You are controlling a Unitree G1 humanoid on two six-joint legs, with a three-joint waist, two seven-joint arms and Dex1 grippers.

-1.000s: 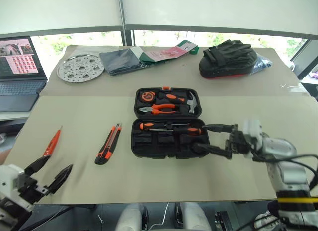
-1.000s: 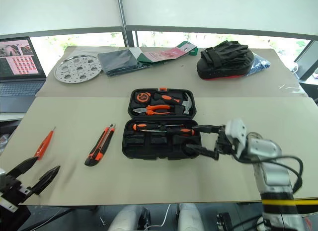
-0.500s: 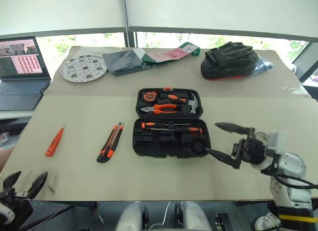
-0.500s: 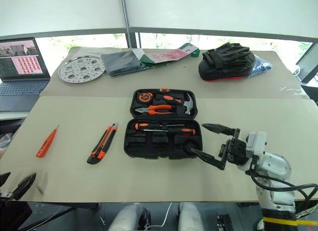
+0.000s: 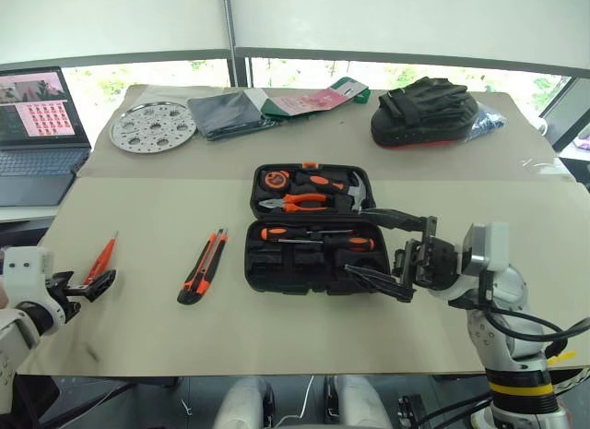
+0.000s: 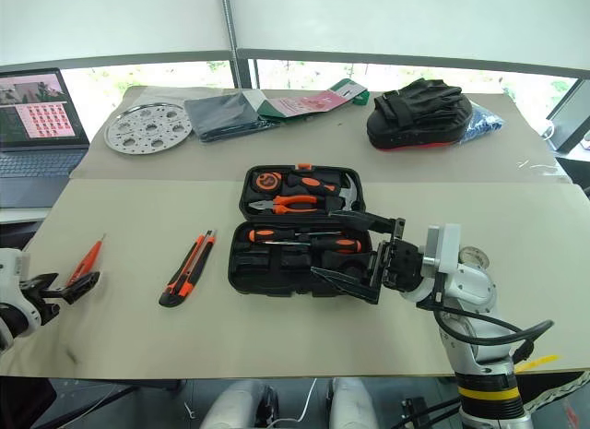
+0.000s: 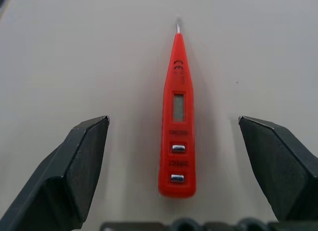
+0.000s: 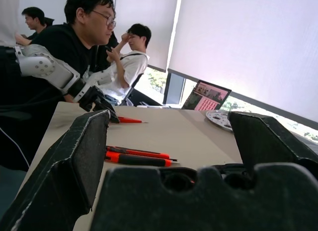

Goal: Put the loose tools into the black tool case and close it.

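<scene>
My left gripper (image 7: 174,156) sits low at my left side, just above the tabletop (image 5: 277,327), pointing forward and tipped downward. Its two black fingers (image 7: 74,166) are spread wide apart, one to either side of the orange tester screwdriver (image 7: 177,121), whose blunt end lies between my fingertips without touching either. My left wrist (image 5: 23,272) is white and bent down toward the tabletop. My right gripper (image 5: 383,249) is raised above the tabletop and points across toward my left, fingers spread wide with nothing between them. One finger (image 5: 392,217) is farther from me, the other (image 5: 373,280) nearer. My right forearm (image 5: 489,291) rises from below, elbow bent.
</scene>
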